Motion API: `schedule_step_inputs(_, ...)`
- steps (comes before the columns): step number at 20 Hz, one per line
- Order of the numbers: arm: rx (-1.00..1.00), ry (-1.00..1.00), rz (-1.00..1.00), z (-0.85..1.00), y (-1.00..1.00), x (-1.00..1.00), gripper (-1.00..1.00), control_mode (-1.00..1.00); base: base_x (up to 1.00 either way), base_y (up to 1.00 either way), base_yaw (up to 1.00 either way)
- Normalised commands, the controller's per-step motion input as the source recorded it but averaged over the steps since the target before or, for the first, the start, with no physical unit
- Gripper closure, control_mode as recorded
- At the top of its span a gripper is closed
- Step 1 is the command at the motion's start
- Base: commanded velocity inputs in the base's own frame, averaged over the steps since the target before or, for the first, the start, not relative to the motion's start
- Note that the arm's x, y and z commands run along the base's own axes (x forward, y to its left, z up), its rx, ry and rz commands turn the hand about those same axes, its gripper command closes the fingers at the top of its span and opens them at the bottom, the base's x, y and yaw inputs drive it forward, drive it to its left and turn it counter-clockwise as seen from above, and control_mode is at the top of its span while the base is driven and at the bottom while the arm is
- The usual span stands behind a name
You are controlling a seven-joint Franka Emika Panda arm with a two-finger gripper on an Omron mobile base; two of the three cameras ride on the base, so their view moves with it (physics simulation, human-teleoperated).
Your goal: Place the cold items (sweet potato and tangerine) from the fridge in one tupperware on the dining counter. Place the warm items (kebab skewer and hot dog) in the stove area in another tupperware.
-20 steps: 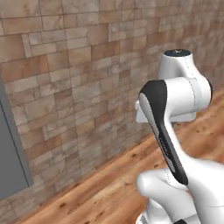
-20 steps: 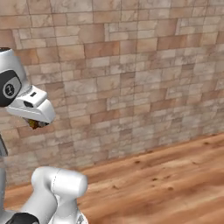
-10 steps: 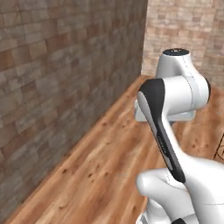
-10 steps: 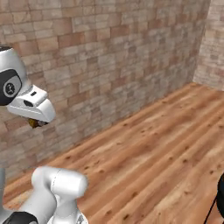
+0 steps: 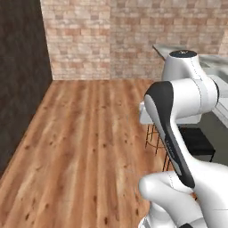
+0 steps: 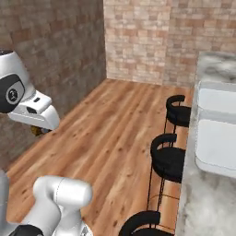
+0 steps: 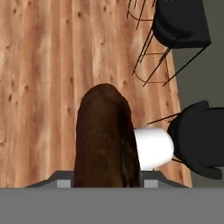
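In the hand view the sweet potato (image 7: 105,135), a dark brown lumpy oval, stands between the fingers of my gripper (image 7: 107,175), which is shut on it above the wooden floor. From the right base view the gripper (image 6: 40,131) hangs at the left with a bit of the sweet potato (image 6: 35,131) showing beneath the white hand. Two pale tupperwares (image 6: 216,99) (image 6: 215,147) lie side by side on the marbled dining counter (image 6: 203,203) at the right, well away from the gripper. The left base view has the dining counter (image 5: 216,60) behind the arm's elbow.
Three black stools (image 6: 179,108) (image 6: 168,156) (image 6: 140,223) stand along the counter's near side; two of the stools (image 7: 181,19) (image 7: 201,135) lie below the hand. Brick walls (image 5: 111,40) close off the room's far corner. Open wooden floor (image 5: 80,133) spreads to the left.
The whole picture has swung as the base turned: the brick wall slid away and the room corner, stools and dining counter came into view. The gripper kept the sweet potato.
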Motion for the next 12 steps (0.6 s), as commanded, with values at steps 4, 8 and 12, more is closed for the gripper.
schedule_step_inputs(4,0.00,0.00,0.00,0.00,0.00,0.00,1.00,1.00,0.13,0.00,-0.61)
schedule_step_inputs(8,0.00,0.00,0.00,0.00,0.00,0.00,1.00,1.00,0.53,0.11,-0.62)
schedule_step_inputs(12,0.00,0.00,0.00,0.00,0.00,0.00,1.00,1.00,0.69,0.52,-0.67)
